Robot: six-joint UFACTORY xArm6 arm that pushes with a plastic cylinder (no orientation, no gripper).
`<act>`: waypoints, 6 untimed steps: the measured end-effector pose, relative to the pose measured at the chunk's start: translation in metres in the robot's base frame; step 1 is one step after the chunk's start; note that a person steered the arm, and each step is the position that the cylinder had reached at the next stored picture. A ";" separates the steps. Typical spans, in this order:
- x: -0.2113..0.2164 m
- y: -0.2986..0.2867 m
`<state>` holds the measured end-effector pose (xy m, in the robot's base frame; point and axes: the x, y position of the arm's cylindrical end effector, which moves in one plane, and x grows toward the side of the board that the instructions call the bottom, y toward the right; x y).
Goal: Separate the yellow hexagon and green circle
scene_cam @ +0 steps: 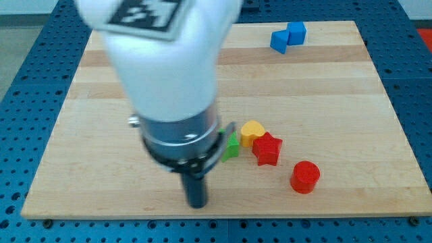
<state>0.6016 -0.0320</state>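
Yellow hexagon (252, 131) right of my tip (196, 204).

The worktop (324, 88) is pale, smooth wood with a visible grain, lying on a blue perforated base (27, 81), the yellow hexagon (252, 131) and red cylinder (305, 177) look matt, and the arm's white housing (169, 67) is glossy.

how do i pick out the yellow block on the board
Start at the wooden board, then find the cluster right of the arm. The yellow block tops it, touching the red star, with a green block to its left. It is the only yellow piece.
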 end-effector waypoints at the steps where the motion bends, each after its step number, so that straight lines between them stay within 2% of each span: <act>1: -0.027 0.002; 2: -0.065 -0.016; 3: -0.083 -0.045; 6: -0.083 -0.069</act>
